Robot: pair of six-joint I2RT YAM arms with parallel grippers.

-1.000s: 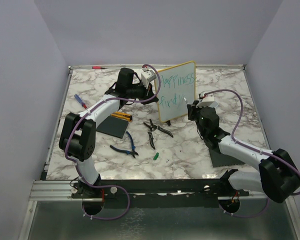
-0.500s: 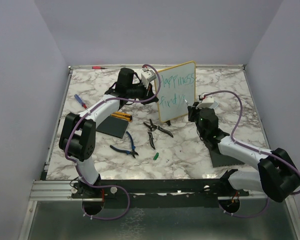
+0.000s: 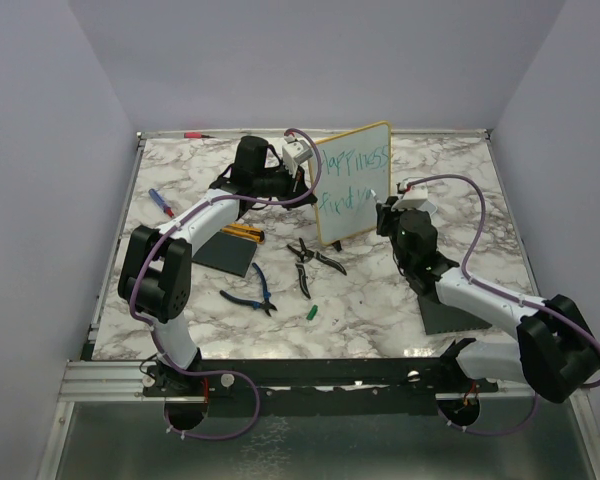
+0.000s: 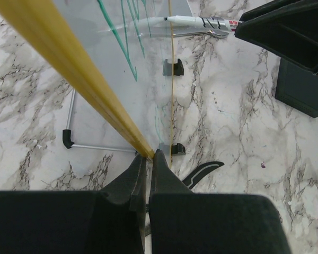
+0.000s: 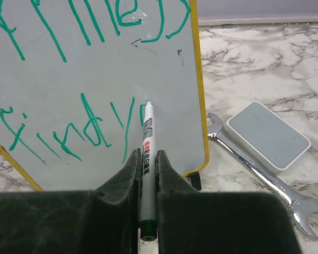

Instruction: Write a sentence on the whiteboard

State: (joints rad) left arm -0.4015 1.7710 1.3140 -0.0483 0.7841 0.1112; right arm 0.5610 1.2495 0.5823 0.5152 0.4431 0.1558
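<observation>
At centre frame the right gripper [image 5: 147,168] pinches a marker [image 5: 147,137], tip against the whiteboard [image 5: 53,69] beside the sentence [image 5: 87,124] — the left gripper [image 4: 149,156] clamps its yellow rim.

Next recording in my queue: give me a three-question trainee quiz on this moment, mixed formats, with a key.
1. True or false: the right pincer is shut on a marker whose tip is at the whiteboard.
2. The left pincer clamps: A) the marker B) the whiteboard's yellow rim C) nothing.
3. Fill in: in the right wrist view, the wrench lies to the board's ____.
Key: 1 true; 2 B; 3 right.
</observation>
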